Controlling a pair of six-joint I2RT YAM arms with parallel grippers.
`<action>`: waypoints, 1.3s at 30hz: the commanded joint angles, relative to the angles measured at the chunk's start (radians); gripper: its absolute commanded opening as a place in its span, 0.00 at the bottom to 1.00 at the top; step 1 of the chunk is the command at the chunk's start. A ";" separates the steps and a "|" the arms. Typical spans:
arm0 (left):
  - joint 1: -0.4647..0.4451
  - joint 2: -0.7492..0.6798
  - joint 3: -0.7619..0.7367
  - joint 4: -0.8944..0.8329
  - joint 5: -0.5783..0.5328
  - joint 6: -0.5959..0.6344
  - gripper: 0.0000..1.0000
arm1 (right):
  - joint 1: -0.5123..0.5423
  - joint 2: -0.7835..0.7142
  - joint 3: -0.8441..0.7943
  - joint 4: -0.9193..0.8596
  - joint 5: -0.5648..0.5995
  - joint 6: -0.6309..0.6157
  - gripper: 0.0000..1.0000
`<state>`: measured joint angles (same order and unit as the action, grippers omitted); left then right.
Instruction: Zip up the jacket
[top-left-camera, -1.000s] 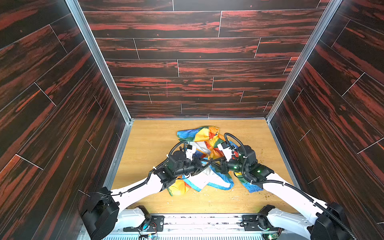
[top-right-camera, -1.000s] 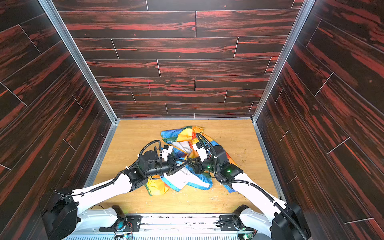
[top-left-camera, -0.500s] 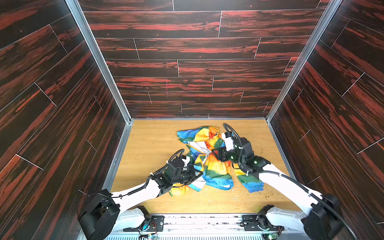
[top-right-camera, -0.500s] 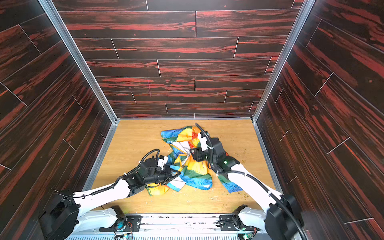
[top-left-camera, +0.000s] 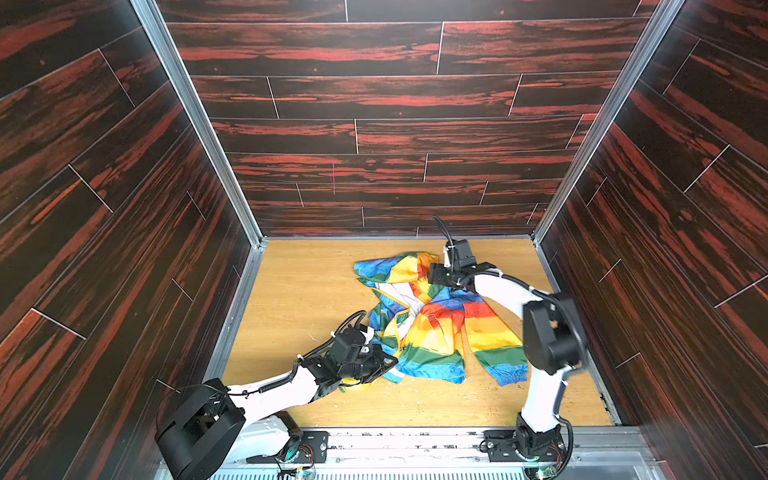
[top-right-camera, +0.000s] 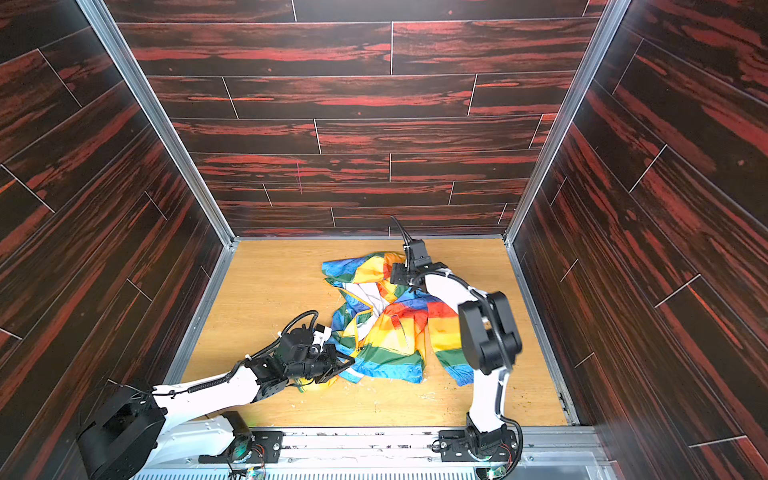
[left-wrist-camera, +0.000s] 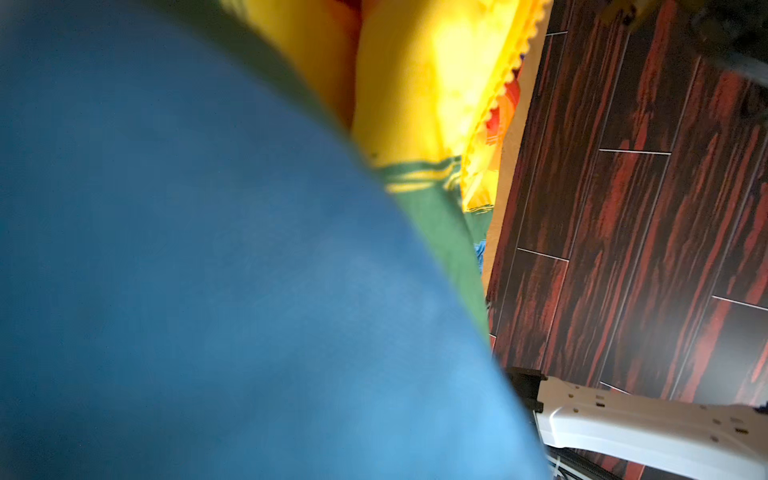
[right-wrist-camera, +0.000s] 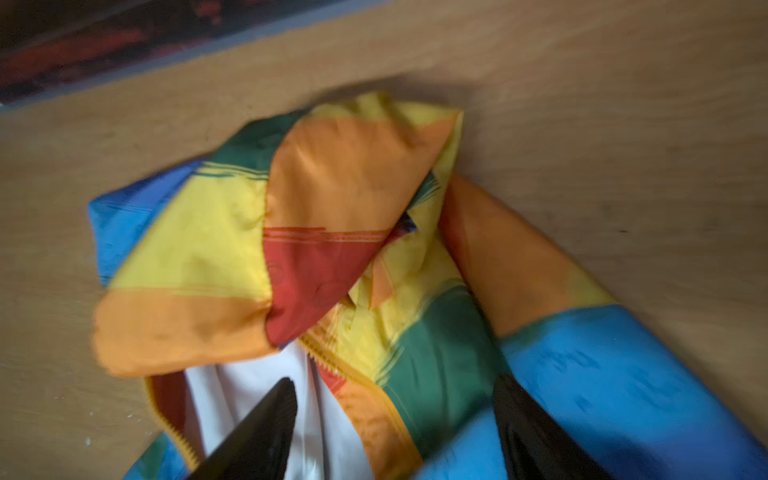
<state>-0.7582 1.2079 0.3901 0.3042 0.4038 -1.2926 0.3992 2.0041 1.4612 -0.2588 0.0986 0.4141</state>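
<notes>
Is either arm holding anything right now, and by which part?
The left jaws are shut on the jacket at its near, blue hem corner; the right jaws stand open over its far end, holding nothing.

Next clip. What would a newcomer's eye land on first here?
The rainbow jacket, crumpled and unzipped with white lining showing, lies on the wooden table between dark red-streaked walls. The left tool is shut on its near hem; the right tool hangs open over the far end.
</notes>
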 joint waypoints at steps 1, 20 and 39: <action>0.007 -0.036 -0.018 0.019 -0.001 -0.013 0.00 | 0.006 0.093 0.063 -0.066 -0.033 -0.013 0.77; 0.052 -0.116 -0.046 -0.057 -0.035 -0.016 0.00 | -0.031 0.379 0.337 -0.149 -0.054 -0.001 0.63; 0.399 -0.121 0.299 -0.631 -0.133 0.404 0.00 | -0.224 0.031 0.102 0.158 -0.502 0.182 0.00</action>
<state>-0.4053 1.0451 0.6075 -0.2058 0.3050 -1.0187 0.2192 2.1891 1.5879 -0.1951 -0.3141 0.5495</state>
